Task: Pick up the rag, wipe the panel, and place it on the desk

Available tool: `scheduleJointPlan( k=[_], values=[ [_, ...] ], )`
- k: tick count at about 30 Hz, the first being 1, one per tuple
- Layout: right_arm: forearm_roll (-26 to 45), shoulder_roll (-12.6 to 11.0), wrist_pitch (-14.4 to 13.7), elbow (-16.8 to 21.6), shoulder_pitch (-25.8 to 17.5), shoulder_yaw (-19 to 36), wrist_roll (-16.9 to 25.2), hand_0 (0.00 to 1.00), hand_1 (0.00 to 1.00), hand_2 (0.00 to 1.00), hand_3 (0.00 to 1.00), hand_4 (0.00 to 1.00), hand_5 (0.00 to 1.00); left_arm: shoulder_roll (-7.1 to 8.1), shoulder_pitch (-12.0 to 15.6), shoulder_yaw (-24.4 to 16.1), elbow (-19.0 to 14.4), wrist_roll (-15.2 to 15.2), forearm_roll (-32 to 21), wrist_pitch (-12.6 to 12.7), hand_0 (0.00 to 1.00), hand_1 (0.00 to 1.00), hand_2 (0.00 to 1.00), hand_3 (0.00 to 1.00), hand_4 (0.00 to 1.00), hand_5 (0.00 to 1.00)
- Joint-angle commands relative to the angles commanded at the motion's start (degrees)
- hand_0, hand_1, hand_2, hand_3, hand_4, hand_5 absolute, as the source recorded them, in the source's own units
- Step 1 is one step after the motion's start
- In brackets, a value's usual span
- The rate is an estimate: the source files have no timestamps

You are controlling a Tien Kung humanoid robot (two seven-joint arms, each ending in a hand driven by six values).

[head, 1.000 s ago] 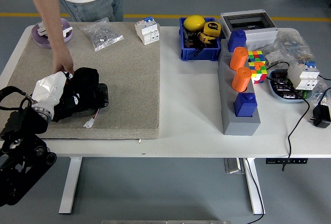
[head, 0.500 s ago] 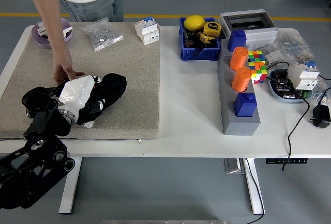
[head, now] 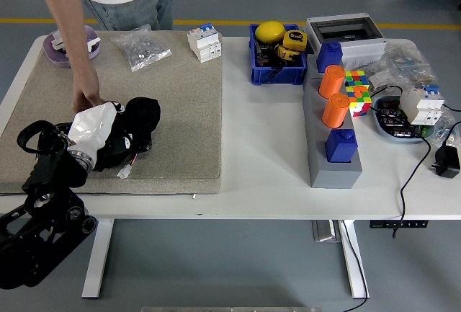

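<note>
Tabletop (head: 259, 182), white, with the beige mat (head: 180, 110) covering its left part; my left arm comes in from the lower left over the mat's near-left area. My left hand (head: 126, 135) sits flat on the panel, black fingers closed down on the rag (head: 92, 126), its own white shell just behind the knuckles. Change: half a second ago the hand reached farther right, and a second ago it lay more to the left; now it has pulled back left again. I read that as back-and-forth strokes, so wiping is under way and the set-down on the tabletop is not yet done. My right hand is not in view. A person stands at the far-left side, one hand (head: 88, 100) pressed on the panel just beyond my rag, close enough that a stroke toward the far edge risks brushing it. Right half of the tabletop: grey rack (head: 320, 161) with blue blocks and orange cylinders, well apart from my strokes; grey enclosure box (head: 344, 32) at the far edge; blue bin (head: 277, 70) of tools just off the mat's far-right corner. On the mat's far strip: purple dish (head: 61, 47), clear bag of small parts (head: 142, 45), white breaker (head: 204, 42). Smallest: a white connector (head: 124, 173) beside my hand, likely to be swept along.
</note>
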Motion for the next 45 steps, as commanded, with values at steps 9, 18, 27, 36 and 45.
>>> scheduleJointPlan(
  k=[9, 18, 27, 36, 45],
  values=[
    [-0.21, -0.08, -0.08, 0.06, -0.06, 0.41, 0.01, 0.789, 0.706, 0.713, 0.688, 0.998, 0.733, 1.48, 2.68, -5.49, 0.81, 0.29, 1.53, 0.16, 0.245, 0.16, 0.502, 0.461, 0.125, 0.002],
    [-0.33, -0.17, -0.07, 0.06, -0.14, 0.57, -0.04, 0.79, 0.706, 0.713, 0.688, 0.998, 0.734, 2.94, 4.88, -9.52, 1.6, 0.6, 2.5, 0.13, 0.244, 0.162, 0.503, 0.463, 0.135, 0.002],
    [-0.49, -0.29, -0.12, 0.08, 0.0, 0.74, -0.09, 0.79, 0.706, 0.713, 0.688, 0.998, 0.733, 5.33, 6.33, -12.28, 1.69, 0.85, 3.02, 0.03, 0.243, 0.162, 0.503, 0.463, 0.133, 0.002],
    [-0.58, -0.33, -0.13, 0.03, -0.17, 0.95, -0.15, 0.791, 0.706, 0.713, 0.689, 0.998, 0.731, 7.01, 8.64, -15.44, 1.76, 1.24, 3.86, -0.03, 0.242, 0.162, 0.502, 0.462, 0.132, 0.002],
    [-0.69, -0.28, -0.24, 0.05, -0.21, 0.97, -0.1, 0.791, 0.706, 0.713, 0.689, 0.998, 0.732, 6.78, 9.15, -15.63, 1.24, 1.3, 3.8, 0.46, 0.242, 0.162, 0.5, 0.461, 0.129, 0.002]
  ],
)
